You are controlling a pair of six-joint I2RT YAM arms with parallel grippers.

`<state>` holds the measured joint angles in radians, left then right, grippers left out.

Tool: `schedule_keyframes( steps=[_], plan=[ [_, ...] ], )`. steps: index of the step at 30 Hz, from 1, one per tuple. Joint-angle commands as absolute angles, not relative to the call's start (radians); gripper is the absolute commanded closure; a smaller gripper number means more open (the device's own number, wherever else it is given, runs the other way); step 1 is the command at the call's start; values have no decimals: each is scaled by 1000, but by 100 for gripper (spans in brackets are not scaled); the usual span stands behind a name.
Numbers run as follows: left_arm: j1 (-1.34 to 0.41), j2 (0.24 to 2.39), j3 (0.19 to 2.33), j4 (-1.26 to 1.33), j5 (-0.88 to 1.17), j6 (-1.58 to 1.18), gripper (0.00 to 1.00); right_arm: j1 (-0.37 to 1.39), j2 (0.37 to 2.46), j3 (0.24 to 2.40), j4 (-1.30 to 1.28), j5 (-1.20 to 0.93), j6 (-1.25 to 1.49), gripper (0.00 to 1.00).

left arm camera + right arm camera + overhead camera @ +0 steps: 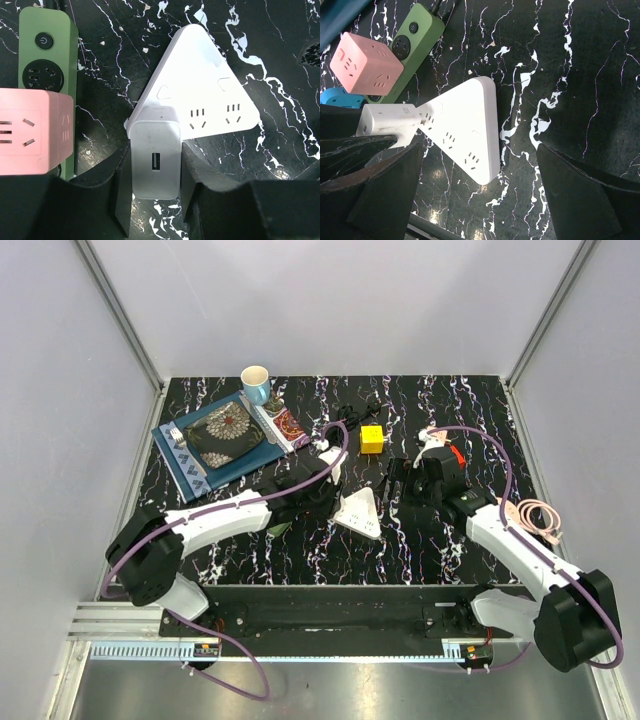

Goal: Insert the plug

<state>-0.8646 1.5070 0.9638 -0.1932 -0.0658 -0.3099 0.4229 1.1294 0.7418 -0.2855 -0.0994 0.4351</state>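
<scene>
Left wrist view gives us the clearest look: the left claw (156,192) is clamped on the white plug (155,160), one dark finger on each side of its body. The small port on the plug faces this camera. The front end of the plug lies at the near corner of the white triangular power strip (200,85). In the right wrist view we see metal pins between the plug and that corner. We cannot tell if the pins are already inside a socket.

The right claw (485,200) has its fingers wide apart and holds nothing. It hangs to the right of the triangular power strip.

Beside the strip, on the black marbled surface (450,550), we see a green power strip (45,55). A pink cube socket (30,130) sits on its near end. A yellow cube (371,438) stands further back.
</scene>
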Motion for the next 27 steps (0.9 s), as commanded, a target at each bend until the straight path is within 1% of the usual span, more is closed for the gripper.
schedule_keyframes(
  steps=[1, 23, 27],
  plan=[
    [-877, 1528, 971, -106, -101, -293, 100, 411, 1138, 741, -256, -121, 448, 0],
    [-926, 1605, 965, -133, -164, -279, 100, 391, 1167, 747, -242, -132, 425, 0],
    [-940, 1647, 977, -170, -179, -262, 100, 391, 1189, 749, -236, -153, 417, 0]
  ],
)
